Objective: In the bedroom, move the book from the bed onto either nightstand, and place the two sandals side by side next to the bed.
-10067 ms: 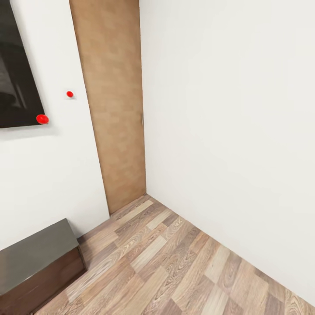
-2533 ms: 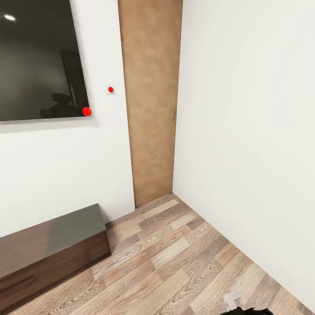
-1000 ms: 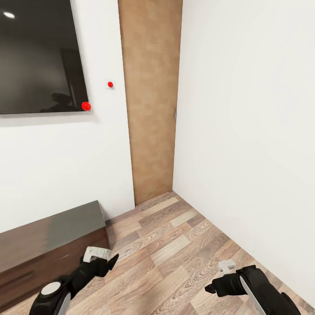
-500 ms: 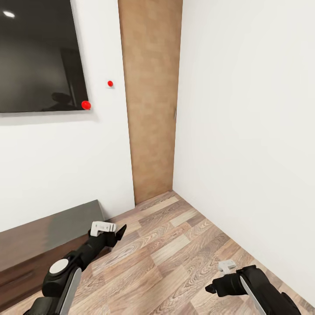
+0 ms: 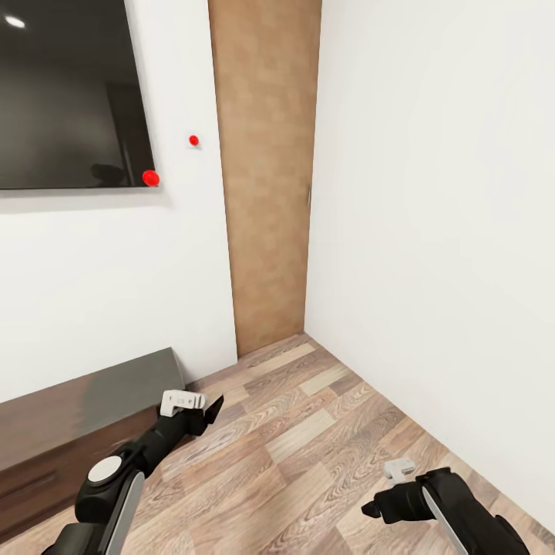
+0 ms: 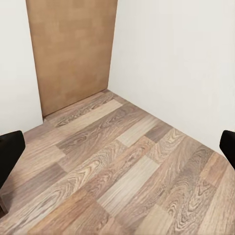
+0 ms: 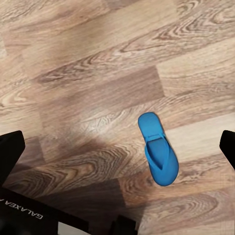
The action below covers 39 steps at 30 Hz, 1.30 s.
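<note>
Head view high, facing a white-walled corner with a brown wooden door (image 5: 266, 169), left wrist view low, sharing that door (image 6: 73, 49) and grey-brown plank floor (image 6: 122, 166), right wrist view straight down at floor (image 7: 88, 88).

the floor (image 5: 308, 432) looks like wood plank, grey-brown with strong swirling grain, matt with only a faint sheen. the door (image 5: 266, 177) is a lighter brown wood, flat and matt, its grain soft and blotchy. the walls (image 5: 432, 200) are plain white, smooth and matt. the dark panel (image 5: 69, 92) on the wall is glossy black and mirrors the room. the long low cabinet (image 5: 85, 416) is dark brown wood with a polished top that catches a grey shine. the left gripper (image 5: 202, 407) and right gripper (image 5: 385, 486) are matt black plastic with pale grey parts. the sandal (image 7: 157, 148) on the floor is bright blue, smooth, plastic or rubber by its look.
</note>
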Motion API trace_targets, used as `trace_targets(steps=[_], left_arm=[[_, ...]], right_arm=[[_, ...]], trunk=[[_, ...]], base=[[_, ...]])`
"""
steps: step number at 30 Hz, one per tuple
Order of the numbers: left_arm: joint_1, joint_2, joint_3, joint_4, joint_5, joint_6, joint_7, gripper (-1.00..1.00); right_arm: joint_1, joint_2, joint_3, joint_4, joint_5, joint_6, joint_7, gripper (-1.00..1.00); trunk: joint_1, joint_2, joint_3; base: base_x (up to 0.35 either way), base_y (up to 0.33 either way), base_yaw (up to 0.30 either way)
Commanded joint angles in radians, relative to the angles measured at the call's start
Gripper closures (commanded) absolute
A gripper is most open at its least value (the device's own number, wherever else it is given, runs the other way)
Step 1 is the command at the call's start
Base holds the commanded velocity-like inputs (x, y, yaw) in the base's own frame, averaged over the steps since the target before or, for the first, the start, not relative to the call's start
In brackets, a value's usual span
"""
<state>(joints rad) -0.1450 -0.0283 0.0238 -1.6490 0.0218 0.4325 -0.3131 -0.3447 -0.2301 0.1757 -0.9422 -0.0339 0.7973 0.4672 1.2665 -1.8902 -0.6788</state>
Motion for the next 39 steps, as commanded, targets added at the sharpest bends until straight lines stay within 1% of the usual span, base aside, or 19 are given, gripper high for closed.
trace_targets(steps=[1, 6, 9, 12, 15, 39], left_arm=[[-0.001, -0.002, 0.002, -0.001, 0.002, 0.008, -0.006, -1.0], [-0.001, -0.001, 0.002, 0.0, 0.002, 0.008, -0.006, -1.0], [-0.001, -0.002, 0.002, 0.019, 0.002, 0.004, -0.006, -1.0], [-0.001, -0.003, 0.002, 0.034, 0.002, 0.002, -0.007, -1.0], [-0.001, -0.003, 0.002, 0.037, 0.002, 0.002, -0.007, -1.0], [-0.001, -0.004, 0.002, 0.04, 0.003, 0.002, -0.007, -1.0]], right_arm=[[-0.001, -0.001, 0.002, -0.001, -0.004, 0.004, -0.001, -1.0], [-0.001, 0.0, 0.003, 0.0, -0.004, 0.004, -0.003, -1.0], [-0.001, -0.001, 0.004, 0.004, -0.004, 0.003, -0.004, -1.0], [-0.001, 0.0, 0.004, 0.049, -0.004, 0.003, -0.003, -1.0], [-0.001, 0.0, 0.003, 0.066, -0.004, 0.003, -0.003, -1.0], [-0.001, 0.0, 0.005, 0.072, -0.001, 0.003, -0.002, -1.0]], trunk=[[0.004, -0.008, -0.004], [0.023, -0.043, -0.02], [0.035, -0.064, -0.029], [0.046, -0.085, -0.039], [0.058, -0.106, -0.048], [0.15, -0.274, -0.123]], base=[[0.0, 0.0, 0.0], [0.0, 0.0, 0.0], [0.0, 0.0, 0.0], [0.0, 0.0, 0.0], [0.0, 0.0, 0.0], [0.0, 0.0, 0.0]])
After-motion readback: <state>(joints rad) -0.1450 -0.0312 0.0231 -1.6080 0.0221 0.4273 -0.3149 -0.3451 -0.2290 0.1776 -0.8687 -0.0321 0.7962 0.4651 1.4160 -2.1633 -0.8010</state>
